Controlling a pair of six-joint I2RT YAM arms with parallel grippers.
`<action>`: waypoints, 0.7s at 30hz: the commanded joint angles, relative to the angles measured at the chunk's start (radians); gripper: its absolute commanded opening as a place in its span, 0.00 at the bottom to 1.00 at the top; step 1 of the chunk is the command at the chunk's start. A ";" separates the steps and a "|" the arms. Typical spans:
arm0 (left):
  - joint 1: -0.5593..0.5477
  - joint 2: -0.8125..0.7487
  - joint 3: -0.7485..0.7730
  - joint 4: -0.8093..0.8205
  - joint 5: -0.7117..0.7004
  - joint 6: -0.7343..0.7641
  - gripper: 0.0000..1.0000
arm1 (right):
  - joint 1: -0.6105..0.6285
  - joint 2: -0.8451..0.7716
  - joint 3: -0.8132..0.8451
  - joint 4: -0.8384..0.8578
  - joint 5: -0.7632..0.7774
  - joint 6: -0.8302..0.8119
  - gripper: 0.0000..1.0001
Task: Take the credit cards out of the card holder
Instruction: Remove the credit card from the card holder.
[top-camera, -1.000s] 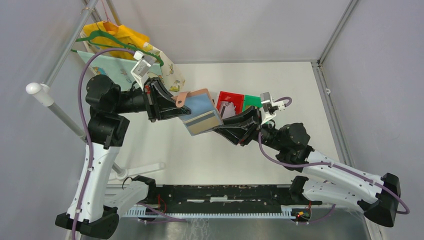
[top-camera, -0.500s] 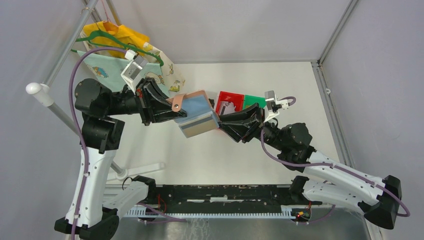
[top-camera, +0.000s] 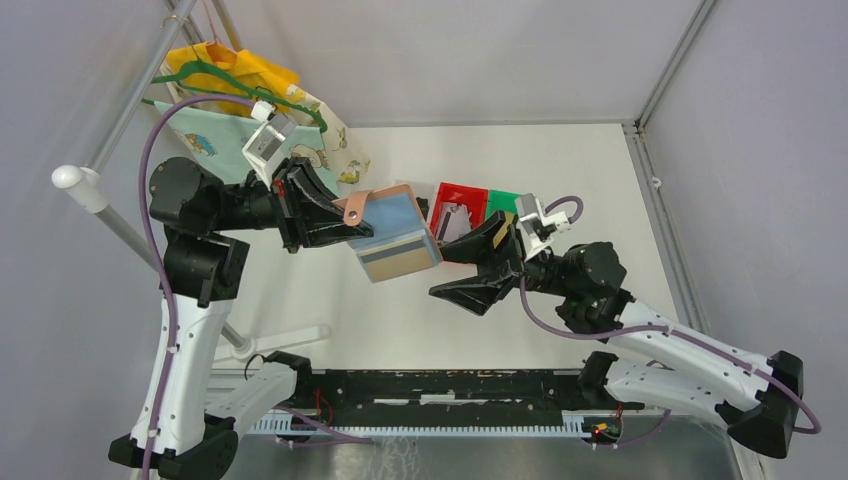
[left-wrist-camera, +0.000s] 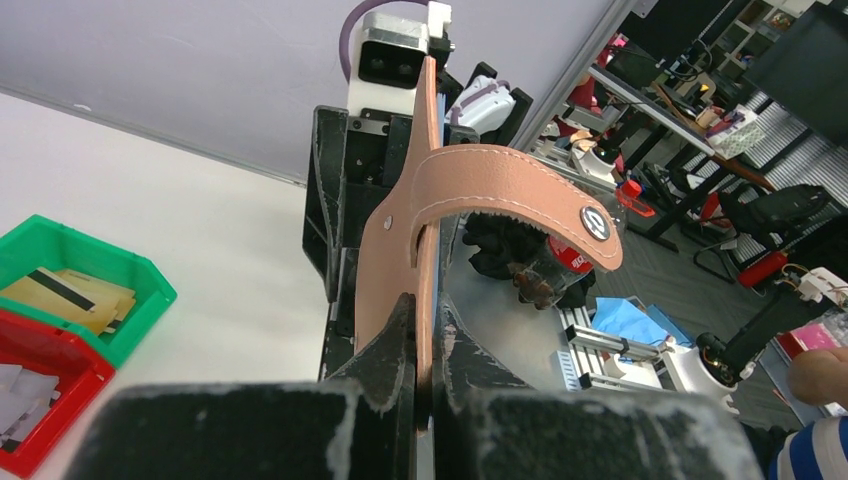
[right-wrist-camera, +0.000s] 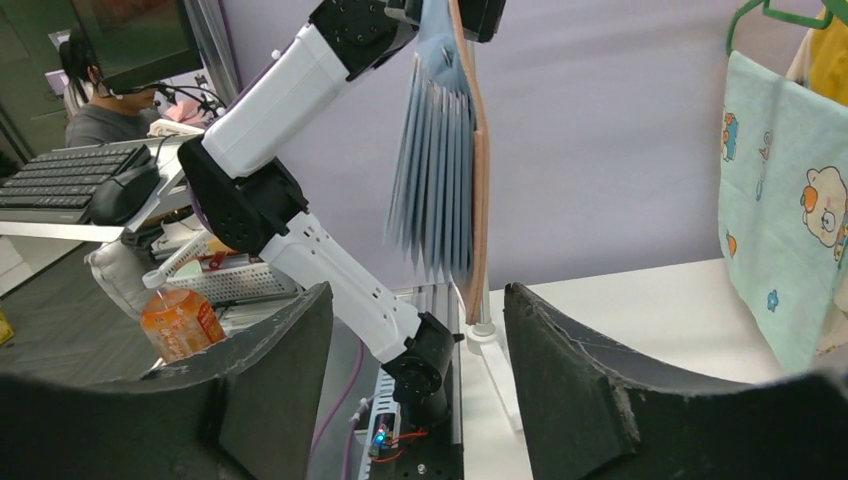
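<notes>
Since the earlier frames the right gripper (top-camera: 458, 268) has backed away from the reddish-brown leather-like folding card holder (top-camera: 395, 232) and spread its jaws, and it now sits low and to the right of it, touching nothing. From above, the left gripper (top-camera: 348, 224) clamps the holder's left side and holds it in the air over the table, near the red plastic bin (top-camera: 462, 192) and the green plastic bin (top-camera: 507, 201). A pale credit card with a dark stripe (top-camera: 400, 258) shows on the holder's near face. In the left wrist view, the left gripper (left-wrist-camera: 424, 335) is pinched tight on the leather cover, with the snap tab (left-wrist-camera: 510, 190) curling free above it. In the right wrist view, the right gripper (right-wrist-camera: 415, 385) stands wide apart and empty. The card holder (right-wrist-camera: 452, 170) hangs well ahead of it, its light blue pockets fanned out. We judge the cards light, stiff and slick, and the holder soft and apt to swing from its one clamped edge. So we would pinch a card's exposed short edge at the pocket mouth and pull straight along the pocket.
</notes>
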 joint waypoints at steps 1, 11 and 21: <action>0.003 -0.009 0.034 0.044 0.004 -0.040 0.02 | -0.002 -0.018 0.057 0.038 0.007 -0.010 0.67; 0.003 -0.014 0.047 0.032 0.008 -0.042 0.02 | -0.002 0.017 0.077 0.044 0.098 0.016 0.54; 0.004 -0.018 0.052 0.037 0.010 -0.055 0.02 | -0.002 0.023 0.076 0.066 0.142 0.039 0.50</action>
